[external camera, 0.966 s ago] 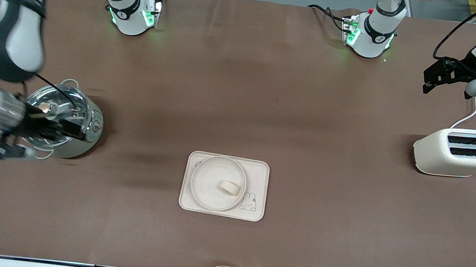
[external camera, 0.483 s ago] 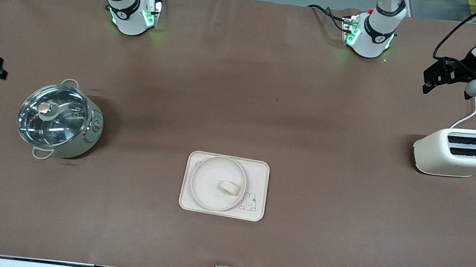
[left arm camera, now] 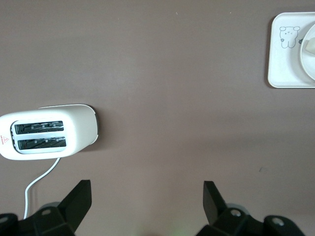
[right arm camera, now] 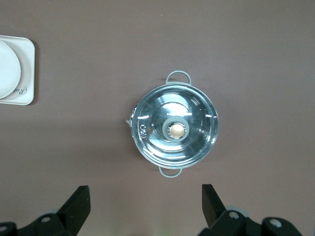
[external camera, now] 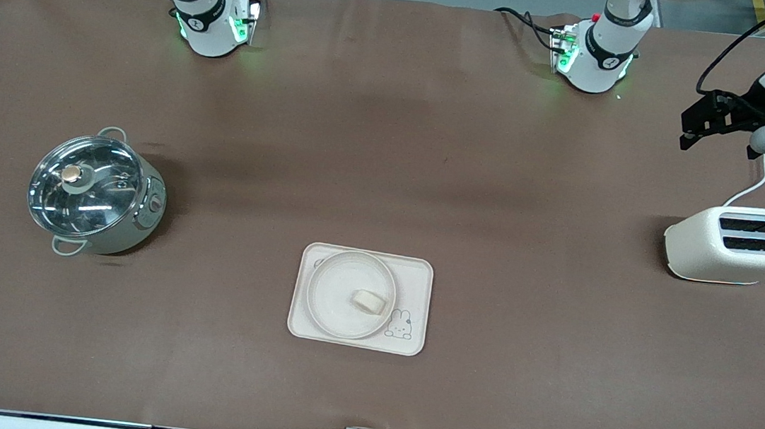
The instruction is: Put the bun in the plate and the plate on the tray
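A brown table seen from above. The bun (external camera: 368,302), a small cream lump, lies in the round plate (external camera: 337,275), and the plate sits on the rectangular rabbit tray (external camera: 416,296), near the middle of the table toward the front camera.

The left gripper (left arm camera: 146,196) hangs high over the left arm's end of the table, fingers spread wide and holding nothing. A cream two-slot toaster (external camera: 739,245) with a white cord stands just below it, with the tray well apart.

The right gripper (right arm camera: 145,196) hangs high over the right arm's end of the table, fingers also wide apart and empty. Directly under it is a steel pot (external camera: 94,195) with a glass lid and two loop handles.
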